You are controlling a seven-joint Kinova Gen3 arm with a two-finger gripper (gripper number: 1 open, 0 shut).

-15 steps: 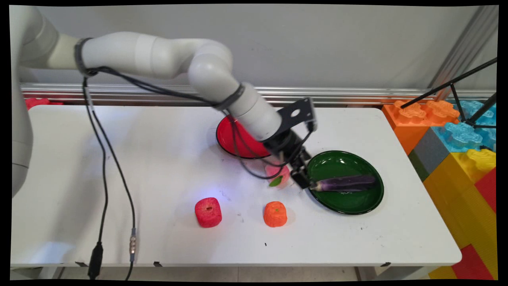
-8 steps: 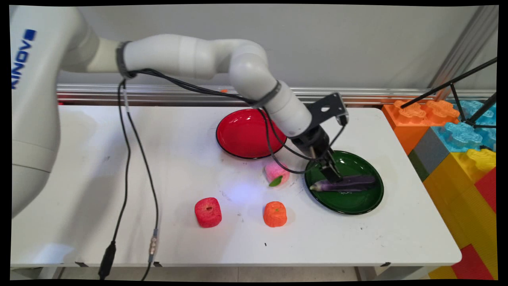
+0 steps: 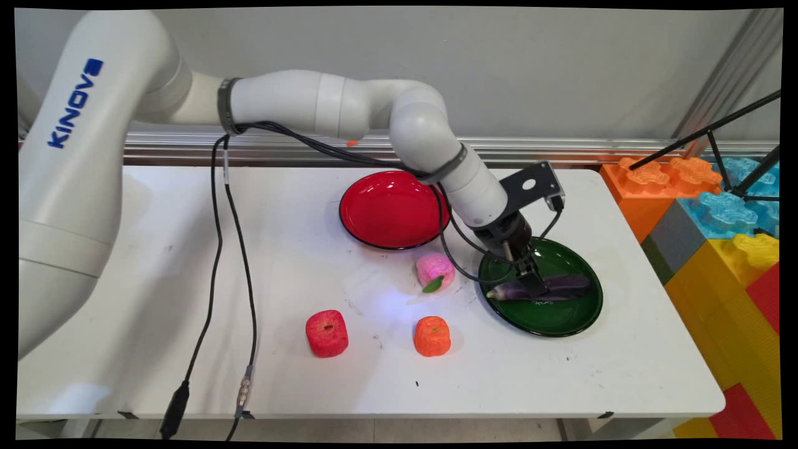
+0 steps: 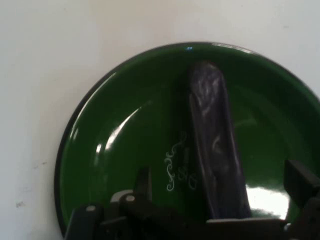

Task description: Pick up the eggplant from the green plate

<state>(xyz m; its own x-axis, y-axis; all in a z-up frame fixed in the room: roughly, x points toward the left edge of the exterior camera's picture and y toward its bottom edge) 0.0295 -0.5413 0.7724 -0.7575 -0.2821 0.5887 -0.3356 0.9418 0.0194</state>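
**Inspector A:** Position of the black two-finger gripper [image 3: 535, 282]?

**Inspector B:** Down in the glossy green round plate [image 3: 564, 315], over the stem half of the long dark purple toy eggplant [image 3: 564, 285]. In the hand view the fingers [image 4: 302, 182] stand wide either side of the eggplant [image 4: 215, 150], not yet pressed on it. The eggplant lies flat along the plate's [image 4: 100, 150] middle.

**Inspector A:** Handling?

**Inspector B:** Judged light and rigid, with a smooth skin that may slip; its rounded body could roll on the slick plate. Best hold: across the narrow width near mid-length.

**Inspector A:** Count?

**Inspector B:** On the white surface [image 3: 623, 374]: one eggplant, two plates (green, and one red round plate [image 3: 386, 212]), one pink foam peach with green leaf [image 3: 434, 270], one red foam apple [image 3: 326, 333], one orange foam tangerine [image 3: 432, 335].
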